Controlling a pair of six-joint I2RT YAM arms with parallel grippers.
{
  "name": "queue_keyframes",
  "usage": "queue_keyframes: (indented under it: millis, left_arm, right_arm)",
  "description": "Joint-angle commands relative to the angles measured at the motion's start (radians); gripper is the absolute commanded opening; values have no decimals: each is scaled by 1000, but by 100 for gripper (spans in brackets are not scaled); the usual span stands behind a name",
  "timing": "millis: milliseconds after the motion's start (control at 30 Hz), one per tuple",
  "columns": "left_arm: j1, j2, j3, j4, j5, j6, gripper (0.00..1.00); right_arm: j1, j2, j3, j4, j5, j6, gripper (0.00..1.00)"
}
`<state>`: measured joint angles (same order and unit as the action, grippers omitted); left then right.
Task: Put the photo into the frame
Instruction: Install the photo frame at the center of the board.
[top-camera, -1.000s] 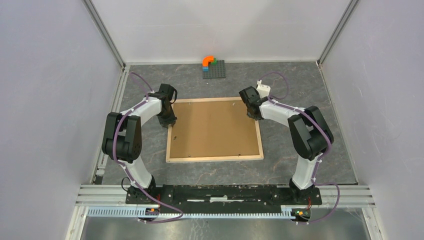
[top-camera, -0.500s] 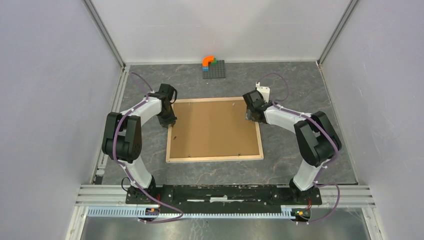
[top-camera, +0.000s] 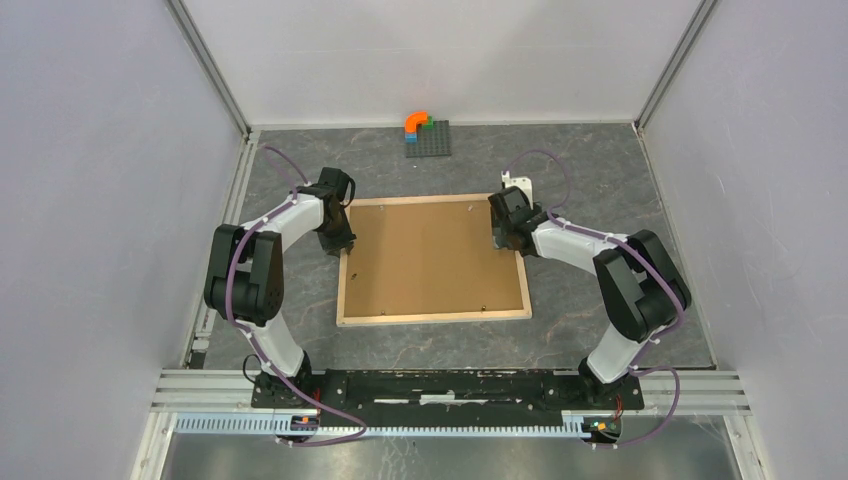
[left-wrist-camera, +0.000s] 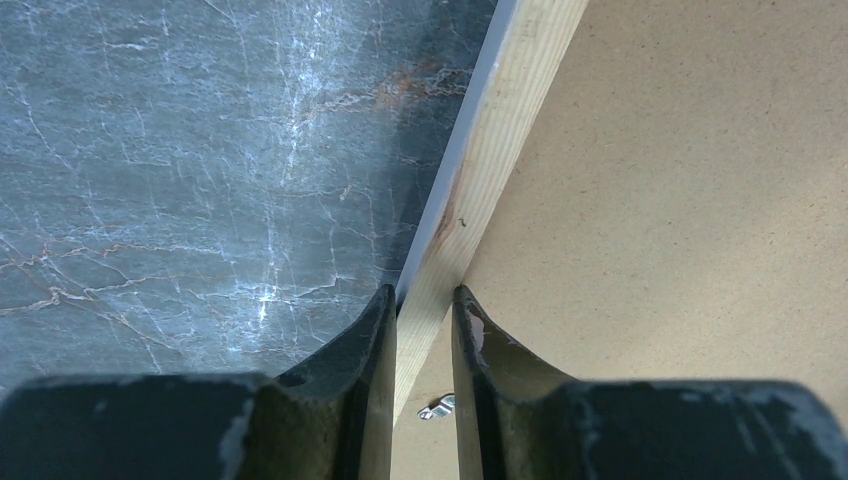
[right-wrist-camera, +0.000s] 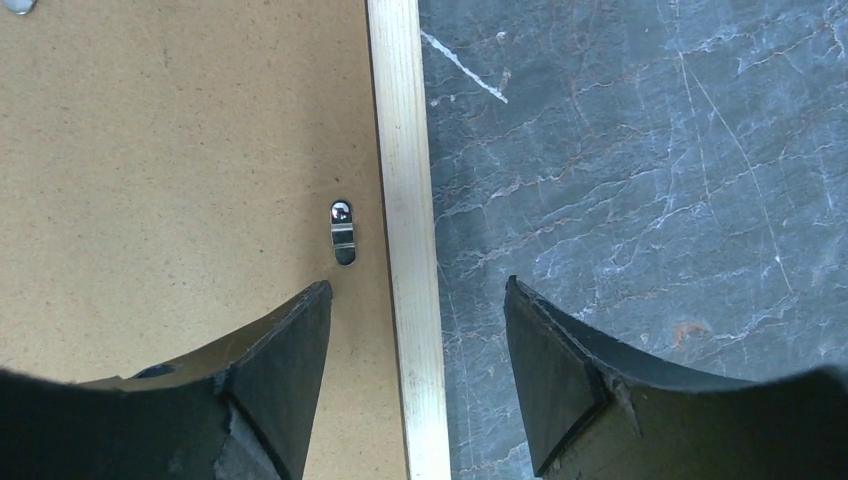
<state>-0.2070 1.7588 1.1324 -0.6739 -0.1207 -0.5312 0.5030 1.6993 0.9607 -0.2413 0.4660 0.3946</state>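
The pale wooden frame lies flat on the table with the brown backing board in it, facing up. The photo is hidden. My left gripper is shut on the frame's left rail, one finger on either side of the wood. My right gripper stands open astride the right rail; its fingers are apart from the wood, one over the board and one over the table. A small metal clip sits on the board just ahead.
A grey baseplate with orange, green and blue bricks sits at the back centre. A small white bracket sits on the right gripper. Another metal clip shows between the left fingers. Enclosure walls stand on both sides.
My right gripper has opened and let go of the right rail, and that arm has swung slightly right. The frame has shifted a little to the right. The left gripper keeps its hold.
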Motion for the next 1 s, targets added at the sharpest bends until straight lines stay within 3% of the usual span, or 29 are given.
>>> queue_keyframes:
  millis: [0,233,500,733,967]
  left_arm:
    - [-14,-1,17,16,73,-9,2]
    - [-14,1,20,16,78,-9,2]
    - [-14,2,18,16,78,-9,2]
    - [-14,4,20,16,82,-9,2]
    - [-14,6,21,16,85,-9,2]
  right_arm:
    - [-16,37,22,30,1,-18,67]
    - [-31,57,3,74,-5,-32,56]
    - [-41,100,15,98,-12,-44,55]
    - [-44,111,12,80,6,-35,33]
    - [-47,91,-16,102,18,-54,29]
